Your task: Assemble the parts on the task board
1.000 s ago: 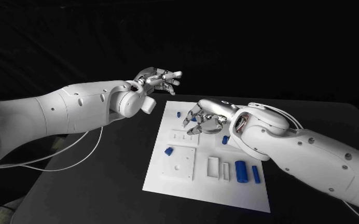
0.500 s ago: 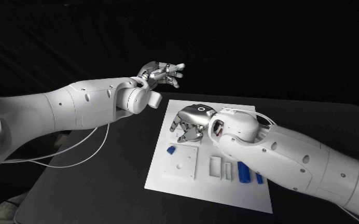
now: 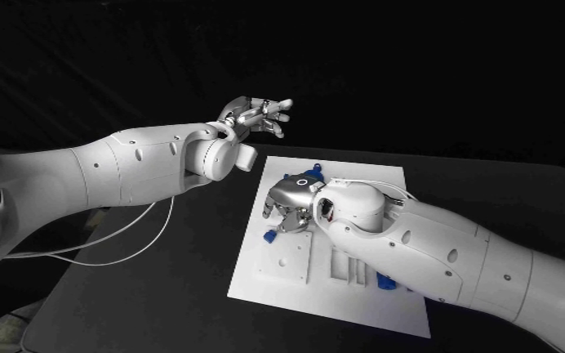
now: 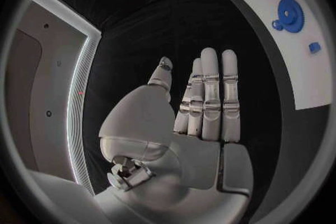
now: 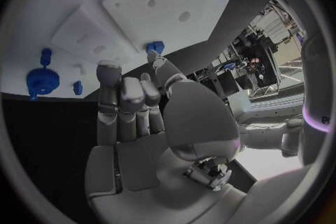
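Your left hand (image 3: 255, 118) hangs in the air off the far left corner of the task board (image 3: 353, 173), fingers straight and apart, holding nothing; its wrist view shows the same flat, empty palm (image 4: 203, 123). Your right hand (image 3: 292, 203) is low over the board's left side, fingers curled loosely downward; nothing seems to be between them, though the fingertips are partly hidden. A small blue part (image 5: 154, 46) lies on the board just beside those fingertips (image 5: 108, 70), and a blue gear (image 5: 42, 79) sits farther along the plate.
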Tool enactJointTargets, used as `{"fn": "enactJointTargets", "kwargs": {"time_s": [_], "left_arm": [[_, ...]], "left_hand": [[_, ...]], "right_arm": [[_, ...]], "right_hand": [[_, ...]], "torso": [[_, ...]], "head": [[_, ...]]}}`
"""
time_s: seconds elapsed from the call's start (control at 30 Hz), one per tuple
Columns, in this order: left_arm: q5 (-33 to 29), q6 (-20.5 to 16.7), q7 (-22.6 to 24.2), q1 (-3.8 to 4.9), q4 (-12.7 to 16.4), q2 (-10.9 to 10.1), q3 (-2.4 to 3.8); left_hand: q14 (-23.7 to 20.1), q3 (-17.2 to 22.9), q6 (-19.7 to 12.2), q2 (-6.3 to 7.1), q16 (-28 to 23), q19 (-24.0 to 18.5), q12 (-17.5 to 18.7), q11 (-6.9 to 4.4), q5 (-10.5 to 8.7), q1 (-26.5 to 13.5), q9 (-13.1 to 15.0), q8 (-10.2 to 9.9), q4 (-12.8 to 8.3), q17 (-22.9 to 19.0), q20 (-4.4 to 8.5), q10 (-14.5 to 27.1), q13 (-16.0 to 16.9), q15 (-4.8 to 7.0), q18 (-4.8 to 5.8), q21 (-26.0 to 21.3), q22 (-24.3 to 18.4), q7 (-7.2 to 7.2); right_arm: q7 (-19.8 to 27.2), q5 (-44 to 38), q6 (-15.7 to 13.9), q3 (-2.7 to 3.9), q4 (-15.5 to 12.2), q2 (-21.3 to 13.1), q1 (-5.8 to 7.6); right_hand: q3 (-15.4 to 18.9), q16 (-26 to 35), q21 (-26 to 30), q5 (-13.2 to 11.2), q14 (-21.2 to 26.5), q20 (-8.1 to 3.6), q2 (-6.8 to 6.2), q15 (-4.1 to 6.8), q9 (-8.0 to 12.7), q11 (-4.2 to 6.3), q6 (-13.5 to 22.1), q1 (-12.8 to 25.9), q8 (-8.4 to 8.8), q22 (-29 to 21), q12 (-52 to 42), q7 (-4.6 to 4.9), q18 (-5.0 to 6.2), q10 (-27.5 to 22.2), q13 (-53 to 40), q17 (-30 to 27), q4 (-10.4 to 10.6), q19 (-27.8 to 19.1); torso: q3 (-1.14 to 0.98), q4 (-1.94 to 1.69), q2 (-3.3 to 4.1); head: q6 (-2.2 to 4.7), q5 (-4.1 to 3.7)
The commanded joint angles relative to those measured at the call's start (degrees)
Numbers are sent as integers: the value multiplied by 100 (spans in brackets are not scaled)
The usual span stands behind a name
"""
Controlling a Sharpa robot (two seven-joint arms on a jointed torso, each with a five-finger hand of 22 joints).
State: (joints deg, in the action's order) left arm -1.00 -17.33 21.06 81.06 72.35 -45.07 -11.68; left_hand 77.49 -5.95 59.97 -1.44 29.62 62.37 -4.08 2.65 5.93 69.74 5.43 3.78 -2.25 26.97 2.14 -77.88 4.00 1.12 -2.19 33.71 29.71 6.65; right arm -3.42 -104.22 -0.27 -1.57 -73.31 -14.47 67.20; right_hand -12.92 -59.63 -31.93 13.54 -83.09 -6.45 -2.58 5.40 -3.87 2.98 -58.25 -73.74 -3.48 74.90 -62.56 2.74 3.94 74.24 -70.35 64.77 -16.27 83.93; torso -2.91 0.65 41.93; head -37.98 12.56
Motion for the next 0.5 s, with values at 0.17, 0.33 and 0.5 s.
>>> {"fn": "enactJointTargets", "kwargs": {"time_s": [0.17, 0.33, 0.5], "left_arm": [[-21, -19, 106, 28, 34, 38, 10], [18, -17, 105, 29, 42, 42, 11], [29, -20, 103, 30, 42, 45, 11]], "left_hand": [[14, -10, -13, -14, -31, 18, 28, -11, 34, 42, 5, -3, -27, 9, 0, 2, -9, -9, -85, -22, -8, -17], [14, -10, -13, -14, -31, 18, 28, -11, 34, 42, 5, -3, -27, 9, 0, 2, -9, -9, -85, -22, -8, -17], [19, -24, -3, -31, -34, 20, 26, -17, 36, 47, 3, -4, -35, 22, 3, -12, -9, -6, -83, -19, -14, -21]], "right_arm": [[-54, -214, 225, -75, 93, 65, -44], [-40, -223, 239, -103, 100, 72, -72], [-29, -228, 277, -114, 88, 72, -85]], "right_hand": [[-91, -19, 5, 24, -26, -22, -74, 6, 6, -7, 3, 8, -9, 336, -17, 6, -67, 30, -4, -12, 9, 277], [-109, -20, 7, 34, -25, -22, -76, 7, 2, -9, -32, 17, -15, 334, -22, 15, -67, 34, -7, -11, 10, 276], [-127, -19, -1, 40, -25, -21, -73, 5, 3, -12, -55, 15, -13, 336, -22, 23, -68, 33, -7, -13, 4, 276]], "torso": [[7, -3, 4], [2, 1, 0], [7, 4, 0]], "head": [[-28, 22], [-48, 39], [-46, 30]]}}
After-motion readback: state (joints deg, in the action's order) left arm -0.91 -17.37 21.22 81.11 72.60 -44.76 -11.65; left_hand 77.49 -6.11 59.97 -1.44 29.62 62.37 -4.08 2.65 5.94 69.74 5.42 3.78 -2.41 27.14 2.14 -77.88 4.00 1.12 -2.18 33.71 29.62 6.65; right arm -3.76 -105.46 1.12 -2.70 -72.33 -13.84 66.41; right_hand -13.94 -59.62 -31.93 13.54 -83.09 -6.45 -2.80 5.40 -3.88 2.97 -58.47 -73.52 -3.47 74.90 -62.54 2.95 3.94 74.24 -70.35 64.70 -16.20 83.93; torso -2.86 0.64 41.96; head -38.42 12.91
